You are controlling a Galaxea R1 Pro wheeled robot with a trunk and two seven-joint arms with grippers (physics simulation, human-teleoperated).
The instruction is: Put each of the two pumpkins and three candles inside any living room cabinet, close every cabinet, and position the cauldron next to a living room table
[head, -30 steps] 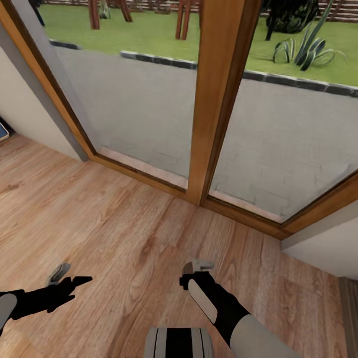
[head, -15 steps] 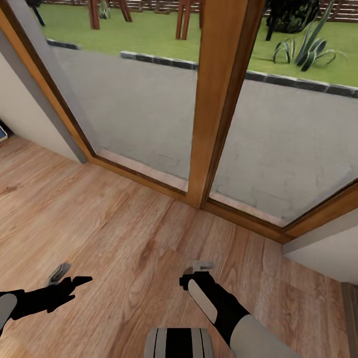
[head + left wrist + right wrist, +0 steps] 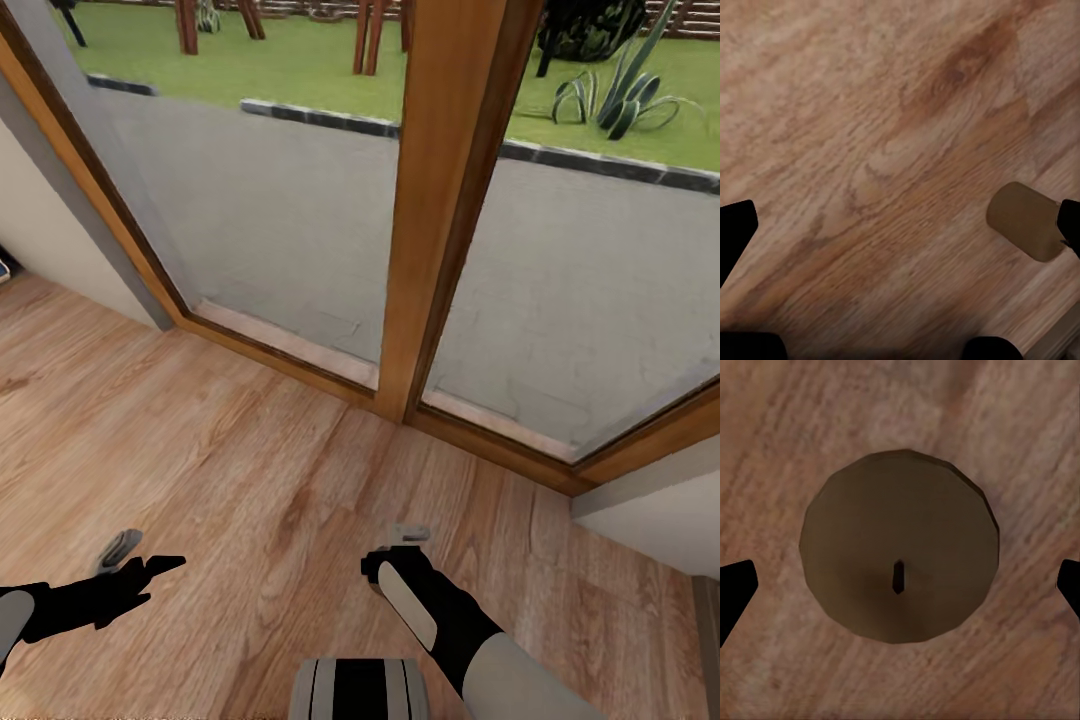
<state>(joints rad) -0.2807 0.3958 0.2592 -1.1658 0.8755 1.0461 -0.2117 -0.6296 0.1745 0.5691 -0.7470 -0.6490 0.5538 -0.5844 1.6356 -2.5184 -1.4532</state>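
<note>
A round candle with a dark wick sits centred under my right gripper, seen from straight above. The black fingertips stand well clear of it on both sides, so the gripper is open. I cannot tell whether the candle rests on the floor. In the head view the right gripper hangs over the wooden floor. The same candle also shows beyond one fingertip of my open left gripper, which the head view shows at the lower left. Pumpkins, cabinet, cauldron and table are out of view.
A tall glass door with a thick wooden frame stands just ahead, with paving and lawn outside. White wall sections flank it at left and at right. Bare wooden floor stretches left and toward me.
The whole view has shifted slightly, and the door frame has slid a little lower in the picture. Both arms keep the same pose.
</note>
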